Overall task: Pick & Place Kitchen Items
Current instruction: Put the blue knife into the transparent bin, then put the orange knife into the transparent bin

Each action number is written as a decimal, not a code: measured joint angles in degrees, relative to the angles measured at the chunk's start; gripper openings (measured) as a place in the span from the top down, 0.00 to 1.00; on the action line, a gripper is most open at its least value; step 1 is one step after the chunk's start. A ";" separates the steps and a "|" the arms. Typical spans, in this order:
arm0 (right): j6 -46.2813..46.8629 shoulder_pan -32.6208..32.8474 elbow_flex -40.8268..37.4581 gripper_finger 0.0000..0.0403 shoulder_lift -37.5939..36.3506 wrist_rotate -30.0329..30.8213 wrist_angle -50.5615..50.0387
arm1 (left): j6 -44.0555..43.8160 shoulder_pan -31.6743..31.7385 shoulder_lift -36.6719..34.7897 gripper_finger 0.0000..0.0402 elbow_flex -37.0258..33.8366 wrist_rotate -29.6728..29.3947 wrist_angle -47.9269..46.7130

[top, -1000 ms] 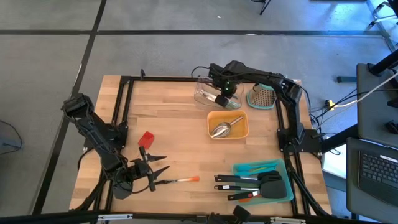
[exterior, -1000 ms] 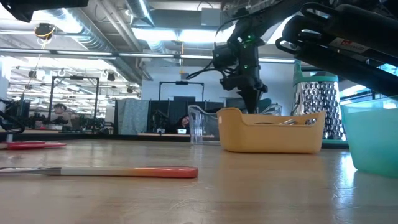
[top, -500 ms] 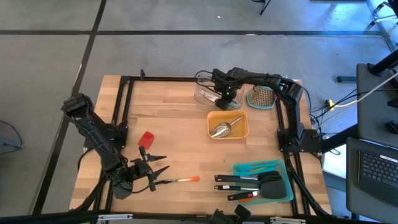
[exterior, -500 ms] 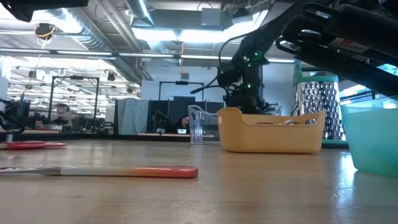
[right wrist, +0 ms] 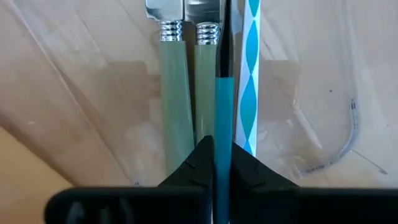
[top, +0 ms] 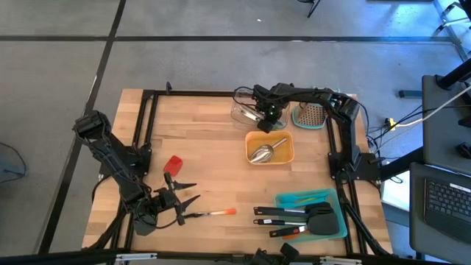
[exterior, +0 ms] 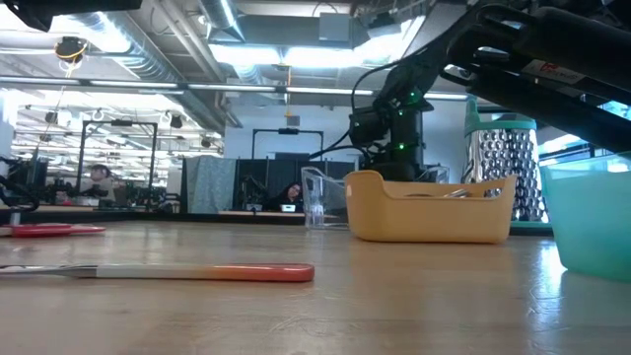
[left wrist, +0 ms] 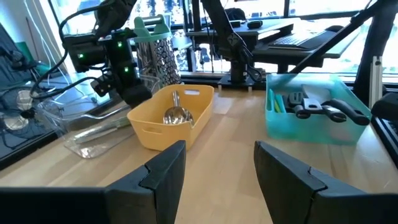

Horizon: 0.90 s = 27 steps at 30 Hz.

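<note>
My right gripper (top: pixel 266 111) is down in the clear tray (top: pixel 241 113) at the table's far side, shut on a teal-handled tool (right wrist: pixel 222 106). The tool lies beside two pale green-handled knives (right wrist: pixel 177 106) and a teal-and-white patterned piece (right wrist: pixel 249 81). My left gripper (top: pixel 182 202) is open and empty at the near left, just left of an orange-handled tool (top: pixel 214 213) that lies flat on the table. A red tool (top: pixel 173 163) lies farther back. A steel scoop (top: pixel 261 153) lies in the orange tray (top: pixel 288 147). My right gripper pinches the teal handle (right wrist: pixel 222 127) between its two fingers (right wrist: pixel 203 160), which stand one on each side, across the handle. The fingers come from above, pointing down into the clear tray. The tool lies level alongside the knives; whether it is off the tray floor I cannot tell.
A teal tray (top: pixel 335 200) at the near right holds black spatulas (top: pixel 298 217). A steel box grater (top: pixel 310 114) lies at the far right, next to the clear tray. Black frame rails run along the table's edges. Bare wood lies in the table's middle (top: pixel 210 147).
My right gripper has gone down from above the clear tray into it, as the low view shows, and has shifted a little toward the table's near edge.
</note>
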 joint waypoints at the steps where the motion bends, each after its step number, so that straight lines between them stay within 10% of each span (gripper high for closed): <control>1: 0.00 0.00 0.00 0.95 0.01 -0.05 0.02 | 0.00 0.04 0.00 0.54 0.00 0.00 0.00; 12: 1.04 0.91 3.30 0.71 0.43 0.45 -2.92 | 0.04 0.67 0.00 0.54 0.00 0.22 -0.02; 27: -4.65 6.85 29.19 0.65 -0.91 0.96 -16.78 | 0.06 0.67 0.00 0.54 0.00 1.40 0.00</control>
